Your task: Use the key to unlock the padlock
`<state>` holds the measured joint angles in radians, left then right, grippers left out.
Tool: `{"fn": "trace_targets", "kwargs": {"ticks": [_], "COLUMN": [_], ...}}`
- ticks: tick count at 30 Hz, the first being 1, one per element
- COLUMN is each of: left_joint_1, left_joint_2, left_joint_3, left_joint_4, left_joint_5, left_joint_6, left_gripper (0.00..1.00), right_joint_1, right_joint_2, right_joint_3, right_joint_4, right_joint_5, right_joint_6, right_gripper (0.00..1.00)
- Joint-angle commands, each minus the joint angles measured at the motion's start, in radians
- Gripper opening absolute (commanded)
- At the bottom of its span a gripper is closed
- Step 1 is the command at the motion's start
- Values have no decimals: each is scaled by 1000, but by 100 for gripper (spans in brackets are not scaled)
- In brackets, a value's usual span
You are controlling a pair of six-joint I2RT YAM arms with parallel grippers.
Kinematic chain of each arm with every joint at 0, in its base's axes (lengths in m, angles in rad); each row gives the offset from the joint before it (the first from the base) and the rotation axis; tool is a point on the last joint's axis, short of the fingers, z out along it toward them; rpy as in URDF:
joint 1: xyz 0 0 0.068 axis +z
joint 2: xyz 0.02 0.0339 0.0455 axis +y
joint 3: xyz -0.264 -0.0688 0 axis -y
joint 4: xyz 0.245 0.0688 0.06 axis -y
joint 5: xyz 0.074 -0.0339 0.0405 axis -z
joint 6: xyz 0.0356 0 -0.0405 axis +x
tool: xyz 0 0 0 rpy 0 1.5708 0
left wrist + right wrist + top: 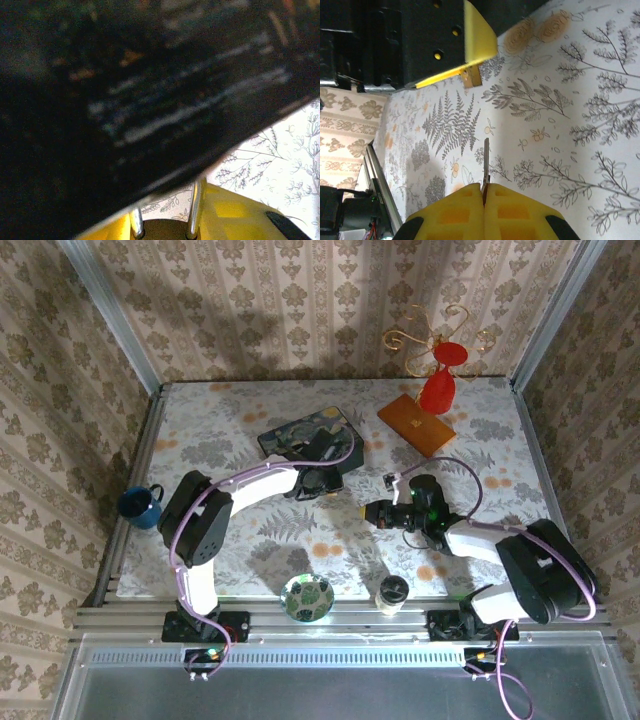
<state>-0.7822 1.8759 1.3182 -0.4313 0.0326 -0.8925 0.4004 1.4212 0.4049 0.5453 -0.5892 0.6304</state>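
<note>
The pale streaks across the dark box (150,110) close to my left wrist camera are too blurred to read as writing, and the print on its lid seen from above is too small to make out. My left arm rises from its base at the near edge and folds at the elbow toward the left edge. Its forearm stretches right and away, so my left end effector (318,477) sits at the near side of that box. The box lies in the far half of the surface (260,540), a little left of its middle. That end effector is closed on the padlock (471,76). Its yellow pads (240,215) stand on either side of the silvery shackle (195,205), whose two legs run up to the box's lower edge. From my right wrist, the brass body peeks out just beneath one yellow finger (479,42). My right arm bends its elbow out toward the right edge and runs its forearm left, placing my right end effector (484,189) near the middle of the surface. Its pads are pressed flat together on the key (486,162), which sticks straight out between them, thin and edge-on. The tip is aimed toward the padlock but well apart from it. A blue mug (140,506) stands at the left edge.
</note>
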Motion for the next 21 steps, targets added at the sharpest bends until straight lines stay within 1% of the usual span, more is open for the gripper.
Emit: {"fn": "trace_targets", "kwargs": {"ticks": [1, 7, 12, 17, 21], "left_joint_1": [5, 16, 23, 26, 27], "left_joint_2": [13, 8, -6, -8, -3], "left_joint_3": [31, 9, -1, -22, -28], "left_joint_4": [28, 60, 69, 110, 123], "left_joint_5": [75, 112, 107, 124, 135], "left_joint_6": [-63, -95, -107, -142, -154], "left_gripper": [0, 0, 0, 0, 0], "right_joint_1": [-29, -55, -57, -55, -52], "right_joint_2": [50, 189, 312, 395, 439], "right_joint_3": [-32, -10, -6, 0, 15], "right_joint_4": [175, 370, 550, 657, 680], "right_joint_5": [-102, -205, -224, -237, -236], "right_joint_6": [-45, -29, 7, 35, 38], "right_gripper": [0, 0, 0, 0, 0]}}
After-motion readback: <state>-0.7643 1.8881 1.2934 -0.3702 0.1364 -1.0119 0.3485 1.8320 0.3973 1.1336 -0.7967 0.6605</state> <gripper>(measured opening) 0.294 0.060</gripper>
